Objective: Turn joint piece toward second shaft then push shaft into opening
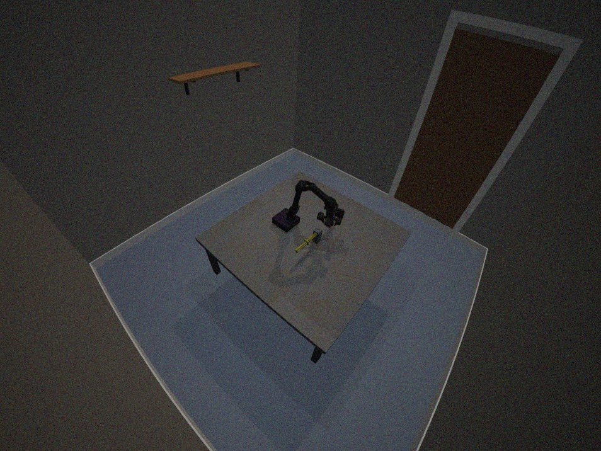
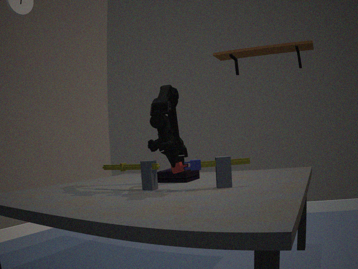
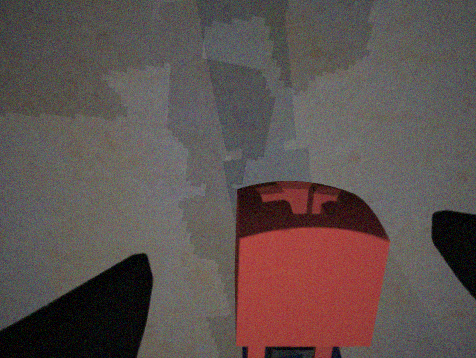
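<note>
The red joint piece point(image 2: 177, 168) point(image 3: 311, 287) hangs on a blue yoke point(image 2: 195, 164) at the end of the fixed yellow shaft point(image 2: 208, 163), which passes through the right block point(image 2: 223, 172). In the exterior view it tips slightly down to the left. Its hollow opening shows at its upper end in the wrist view. The second yellow shaft point(image 2: 132, 166) point(image 1: 302, 245), with a collar, runs through the left block point(image 2: 146, 176) point(image 1: 317, 236); its tip stands apart from the joint piece. My gripper point(image 3: 290, 247) is open, fingers on either side of the joint piece, with gaps on both sides.
Everything stands on the table point(image 1: 252, 247) point(image 2: 254, 208). The dark arm base point(image 1: 285, 220) point(image 2: 190, 175) is behind the joint. A wall shelf point(image 1: 215, 72) point(image 2: 263, 50) is far above, and a door point(image 1: 478, 121) is beyond the table.
</note>
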